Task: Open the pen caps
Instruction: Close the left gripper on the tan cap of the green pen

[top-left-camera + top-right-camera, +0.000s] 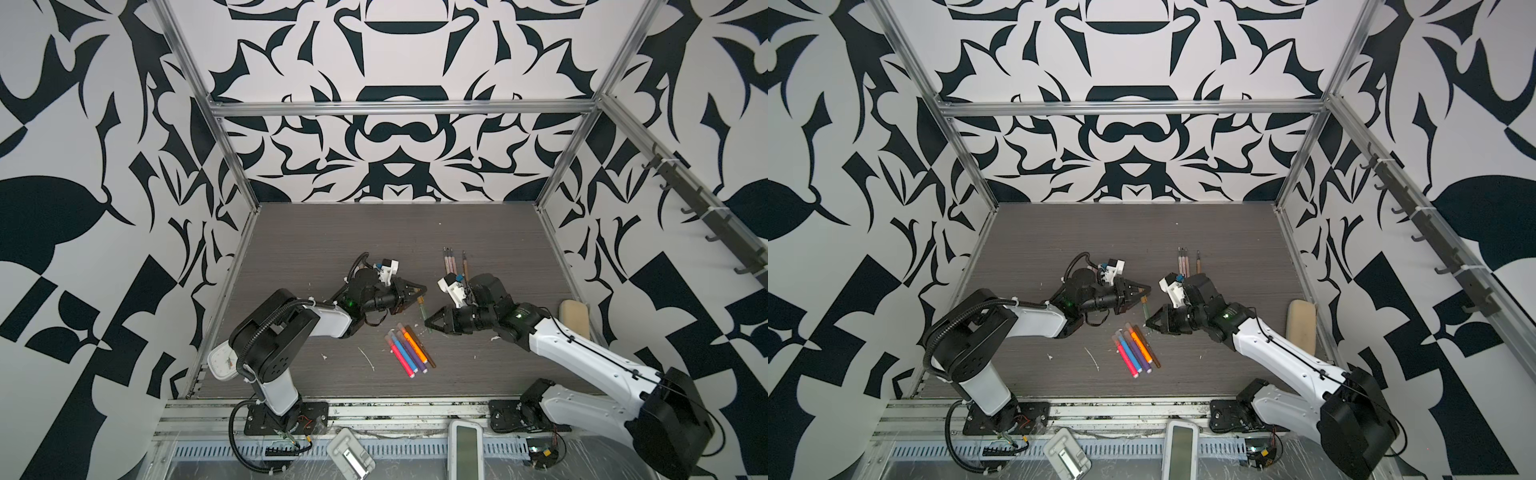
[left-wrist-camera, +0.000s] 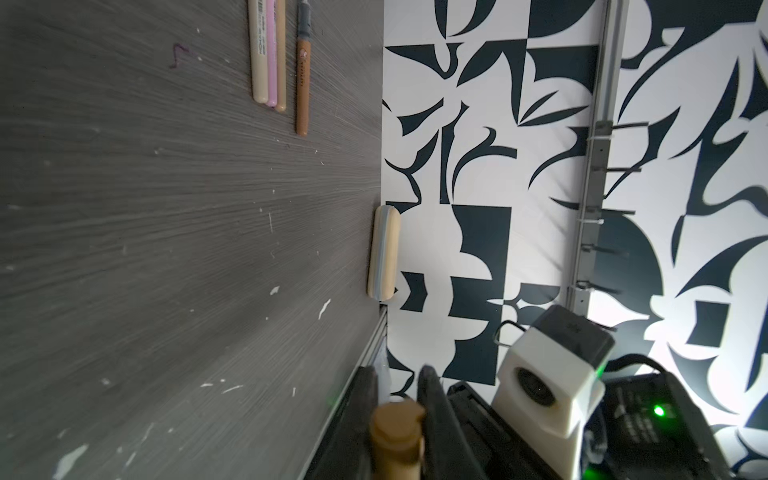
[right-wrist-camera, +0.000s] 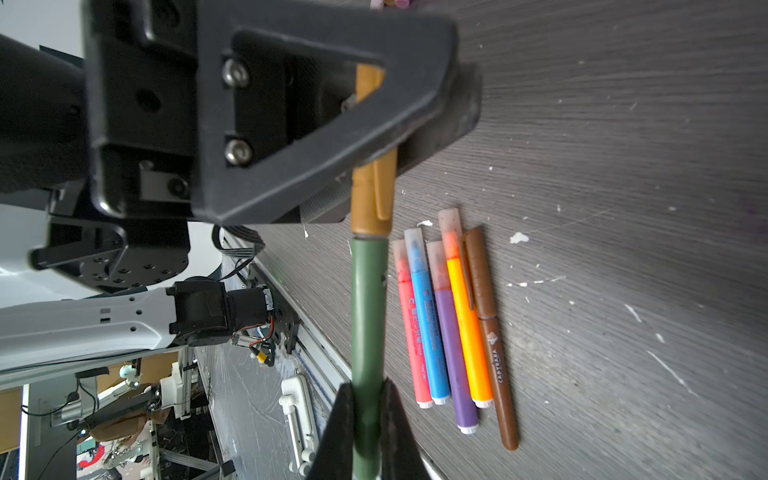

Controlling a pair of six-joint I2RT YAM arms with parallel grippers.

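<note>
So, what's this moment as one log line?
left gripper: shut on ochre cap | right gripper: shut on green pen | status: cap on

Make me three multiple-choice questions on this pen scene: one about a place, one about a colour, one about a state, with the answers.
1. Where are the four thick markers?
A) flat on the table beside the brown pen
B) standing in a cup
C) leaning on the back wall

2. What colour is the cap on the green pen?
A) pink
B) tan
C) blue

3. What is that cap's state?
A) lying loose on the table
B) still seated on the barrel
C) snapped in two

Answers:
1. A, they lie side by side next to the brown pen.
2. B, the tan cap sits between the fingers of the left gripper.
3. B, it meets the barrel that the right gripper clamps.
</note>
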